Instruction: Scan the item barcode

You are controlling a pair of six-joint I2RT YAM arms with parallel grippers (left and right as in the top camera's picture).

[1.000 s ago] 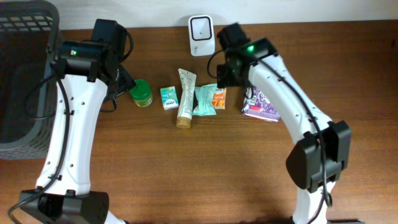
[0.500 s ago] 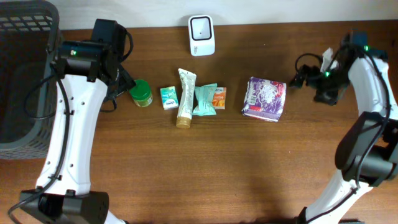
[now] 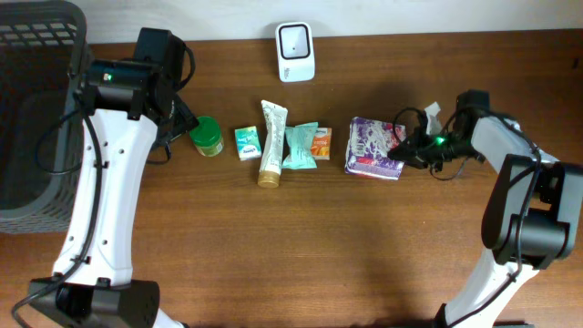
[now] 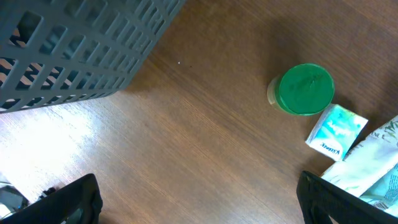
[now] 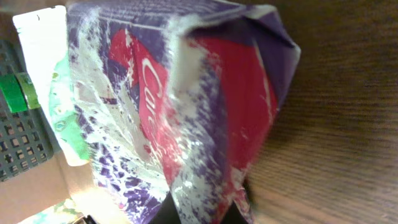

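Observation:
The item in hand is a purple, white and red soft package [image 3: 372, 146] lying right of the row of items; it fills the right wrist view [image 5: 174, 106]. My right gripper [image 3: 406, 153] reaches in low from the right and is shut on the package's right edge [image 5: 205, 210], with the wrapper pinched between the dark fingers. The white barcode scanner [image 3: 295, 40] stands at the table's far edge. No barcode shows on the package. My left gripper [image 4: 202, 205] is open above bare wood, near the green-lidded jar [image 4: 305, 89].
A row lies mid-table: green-lidded jar [image 3: 207, 137], small teal box [image 3: 246, 143], cream tube [image 3: 271, 143], teal sachet [image 3: 299, 146], orange sachet [image 3: 321, 143]. A dark grey basket [image 3: 36, 109] stands at the left edge, close to my left arm.
My right arm swung from over the sachets out to the far right, then came in low to the package's right edge and shut on it. The package shifted slightly left. Left arm still.

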